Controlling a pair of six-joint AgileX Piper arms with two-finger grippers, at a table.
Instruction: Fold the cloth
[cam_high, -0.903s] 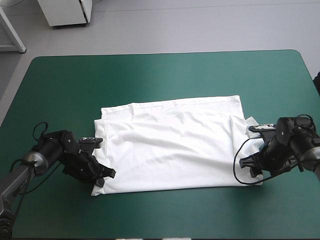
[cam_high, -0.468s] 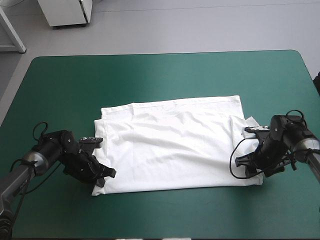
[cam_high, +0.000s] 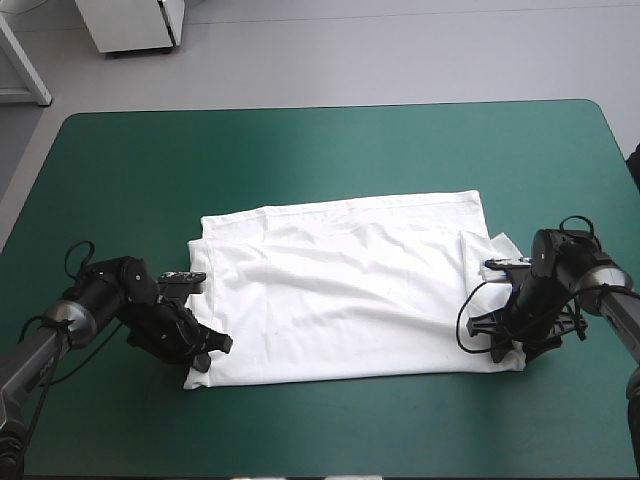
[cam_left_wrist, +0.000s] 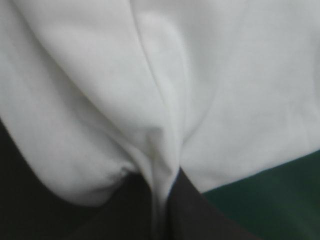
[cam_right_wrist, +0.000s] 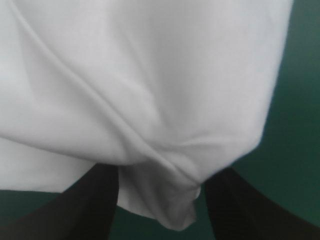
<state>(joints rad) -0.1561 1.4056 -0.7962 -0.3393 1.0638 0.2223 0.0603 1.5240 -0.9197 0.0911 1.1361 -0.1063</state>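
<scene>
The T-shirt (cam_high: 345, 290) lies flat in the middle of the table (cam_high: 300, 150). The left gripper (cam_high: 205, 355) pinches its near left corner (cloth bunched between the fingers); the right gripper (cam_high: 500, 345) stands spread, the near right corner between its fingers.

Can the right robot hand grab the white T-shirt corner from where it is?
Probably yes. The right gripper is open, its fingers standing on either side of the T-shirt corner, with nothing but cloth between them on the teal-green cover.

The T-shirt (cam_high: 340, 295) lies on the table (cam_high: 300, 150), toward 6 o'clock. At its 8 o'clock corner sits the left gripper (cam_high: 205, 355), at 4 o'clock the right gripper (cam_high: 505, 345).
</scene>
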